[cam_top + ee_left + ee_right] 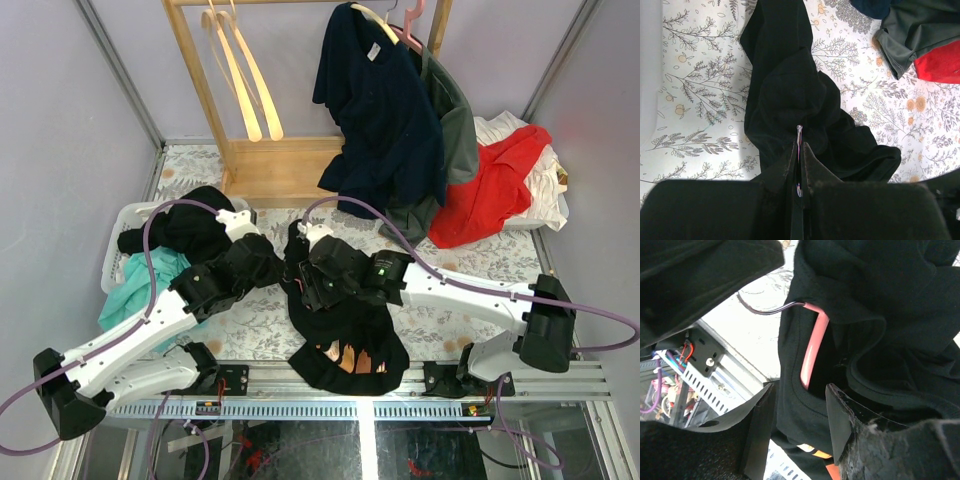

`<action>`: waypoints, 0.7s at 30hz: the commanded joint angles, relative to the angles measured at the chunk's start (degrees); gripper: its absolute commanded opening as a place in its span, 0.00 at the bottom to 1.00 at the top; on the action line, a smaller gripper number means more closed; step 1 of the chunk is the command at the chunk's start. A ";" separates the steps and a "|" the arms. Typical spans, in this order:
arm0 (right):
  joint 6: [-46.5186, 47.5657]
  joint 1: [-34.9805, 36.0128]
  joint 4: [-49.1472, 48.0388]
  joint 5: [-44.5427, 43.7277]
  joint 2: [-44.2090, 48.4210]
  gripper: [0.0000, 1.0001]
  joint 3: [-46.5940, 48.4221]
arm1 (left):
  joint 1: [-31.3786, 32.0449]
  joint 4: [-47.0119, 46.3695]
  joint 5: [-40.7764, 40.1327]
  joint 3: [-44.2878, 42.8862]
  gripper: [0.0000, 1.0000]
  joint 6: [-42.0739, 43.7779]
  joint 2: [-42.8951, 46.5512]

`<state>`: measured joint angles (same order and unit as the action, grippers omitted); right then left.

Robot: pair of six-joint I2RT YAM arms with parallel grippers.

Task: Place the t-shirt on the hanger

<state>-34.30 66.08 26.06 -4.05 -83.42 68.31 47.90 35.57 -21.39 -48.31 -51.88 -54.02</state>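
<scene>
The black t-shirt (345, 325) hangs bunched between my two grippers at the table's middle, its tan print low near the front edge. My left gripper (272, 262) is shut on the thin metal hook (799, 131) of the hanger, with the t-shirt (790, 90) draped just beyond it. In the right wrist view the pink hanger (813, 347) sits inside the t-shirt's collar (805, 410). My right gripper (800, 388) is open, its fingers on either side of that collar; it also shows in the top view (303, 280). Most of the hanger is hidden under the cloth.
A wooden rack (205, 90) stands at the back with cream hangers (240, 80), a navy t-shirt (380, 110) and a grey garment (455, 130). A red garment (490, 185) lies at the back right. A white basket (120, 250) of clothes sits at the left.
</scene>
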 commanded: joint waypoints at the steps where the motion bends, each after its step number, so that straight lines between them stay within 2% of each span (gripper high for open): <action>1: -0.37 1.33 -1.87 -5.11 -1.53 0.51 2.13 | 0.09 -1.21 -0.56 -2.69 0.00 0.82 1.37; 10: -0.56 6.03 -1.59 -15.91 -4.39 0.49 2.90 | 0.13 -1.47 0.15 -3.10 0.00 0.55 0.96; 15: -0.48 7.85 -0.26 -24.70 -6.42 0.42 4.16 | 0.09 -1.39 0.54 -3.19 0.00 0.46 1.36; 21: -0.31 8.59 -1.19 -27.91 -8.95 0.39 4.63 | 0.09 -1.25 0.81 -3.47 0.00 0.48 1.63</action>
<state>-34.50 73.93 26.28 -25.74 -91.37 70.26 47.90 36.01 -20.86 -49.06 -51.79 -53.69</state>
